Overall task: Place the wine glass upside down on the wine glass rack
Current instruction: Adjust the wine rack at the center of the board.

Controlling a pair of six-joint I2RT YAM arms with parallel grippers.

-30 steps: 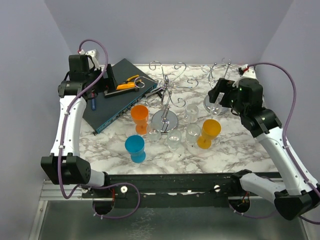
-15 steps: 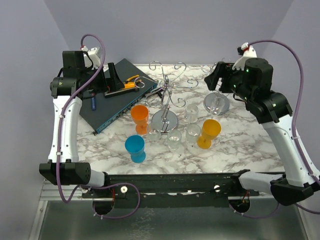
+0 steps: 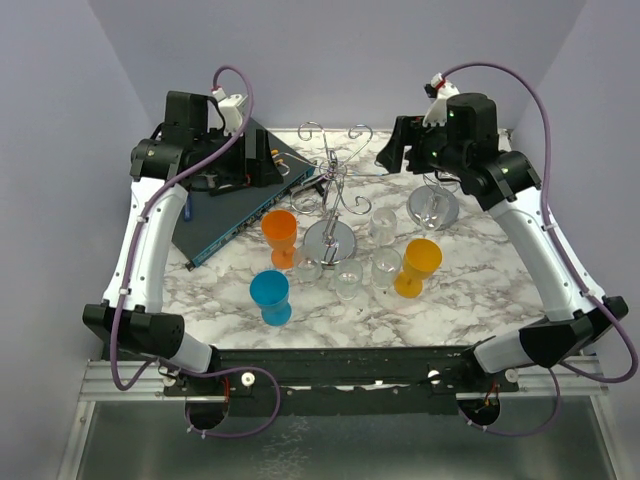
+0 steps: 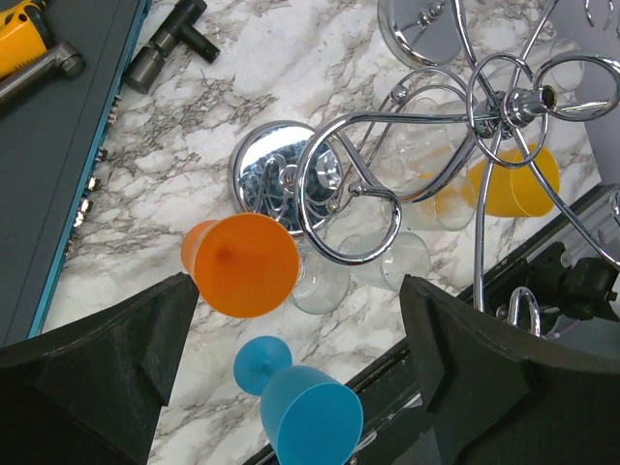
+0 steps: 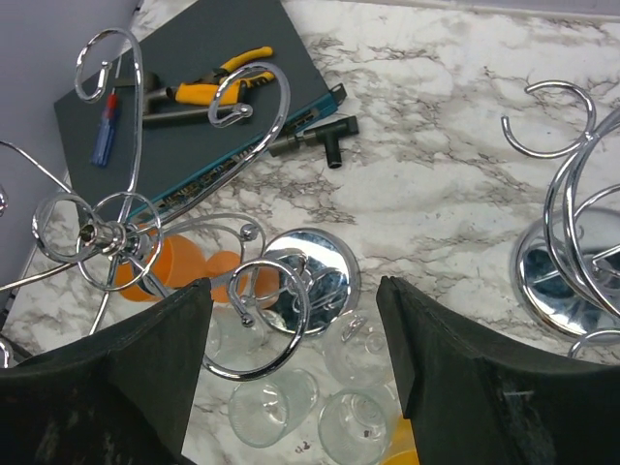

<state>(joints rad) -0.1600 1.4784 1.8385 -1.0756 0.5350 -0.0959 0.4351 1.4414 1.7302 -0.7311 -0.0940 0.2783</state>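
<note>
Hardly started: hovering with left gripper [image 4: 295,286] and right gripper [image 5: 293,283] both spread wide and empty above the bare rack [image 3: 335,190] at frame centre, every wine glass [image 3: 386,266] but one standing on the table [image 3: 470,290] around its base, that one hung on the second rack.

Second rack [image 5: 544,273] partly out of frame

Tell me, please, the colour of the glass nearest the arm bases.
The glass is blue, clearest in the left wrist view.

Chrome rack arms [image 3: 333,175] overhang the clustered glasses [image 3: 386,265]; bare marble [image 3: 490,290] right of yellow glass [image 3: 420,262] gives open approach
</note>
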